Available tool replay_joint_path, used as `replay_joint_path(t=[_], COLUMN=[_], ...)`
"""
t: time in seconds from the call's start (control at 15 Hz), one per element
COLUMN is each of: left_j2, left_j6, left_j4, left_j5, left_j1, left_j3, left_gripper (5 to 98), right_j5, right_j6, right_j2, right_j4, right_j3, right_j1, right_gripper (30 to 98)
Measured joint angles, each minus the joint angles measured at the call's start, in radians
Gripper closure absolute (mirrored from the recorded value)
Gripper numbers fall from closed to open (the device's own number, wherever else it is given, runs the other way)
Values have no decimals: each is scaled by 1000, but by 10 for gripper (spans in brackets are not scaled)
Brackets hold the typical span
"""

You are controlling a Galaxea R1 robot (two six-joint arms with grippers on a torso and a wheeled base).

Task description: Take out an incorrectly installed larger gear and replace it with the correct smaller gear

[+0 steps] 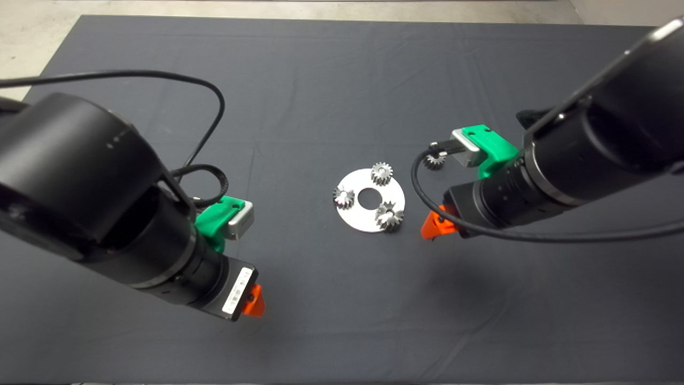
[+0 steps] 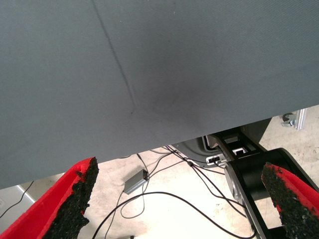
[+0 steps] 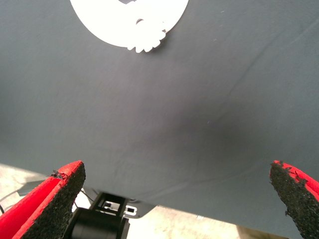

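The larger gear point(image 1: 390, 216) sat on the silver disc point(image 1: 352, 214), on the side nearest the right claw point(image 1: 434, 226), with two small gears point(image 1: 381, 172) on the disc's other pegs. The smaller gear point(image 1: 434, 159) lay off the disc on the dark surface point(image 1: 320, 80), tucked by the right arm. Both claws were spread wide and empty. The right claw hovered just beside the larger gear, the left claw point(image 1: 255, 301) well apart. My take: come straight down over the star teeth, pinch across them, and lift vertically so the disc didn't drag.

No readable text (arm's white sticker point(image 1: 238, 289) illegible).
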Motion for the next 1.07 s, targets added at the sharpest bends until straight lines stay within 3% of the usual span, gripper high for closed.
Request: replay_joint_path(t=[0.13, 0.4, 0.6, 0.87, 1.07], left_j2=[0, 5, 18, 24, 27], left_j6=[-4, -10, -23, -27, -31], left_j4=[0, 0, 0, 0, 1], left_j5=[0, 1, 0, 1, 0], left_j1=[0, 0, 0, 0, 0], left_j3=[0, -1, -12, -15, -21], left_gripper=[197, 197, 197, 197, 197], right_j5=[0, 1, -5, 3, -2], right_j6=[-68, -242, -280, -293, -294], right_j2=[-12, -17, -5, 46, 74], right_j4=[1, 0, 0, 1, -1], right_j3=[-63, -303, -366, -368, -398], right_j1=[-27, -56, -99, -218, -246], right_gripper=[308, 308, 308, 308, 308])
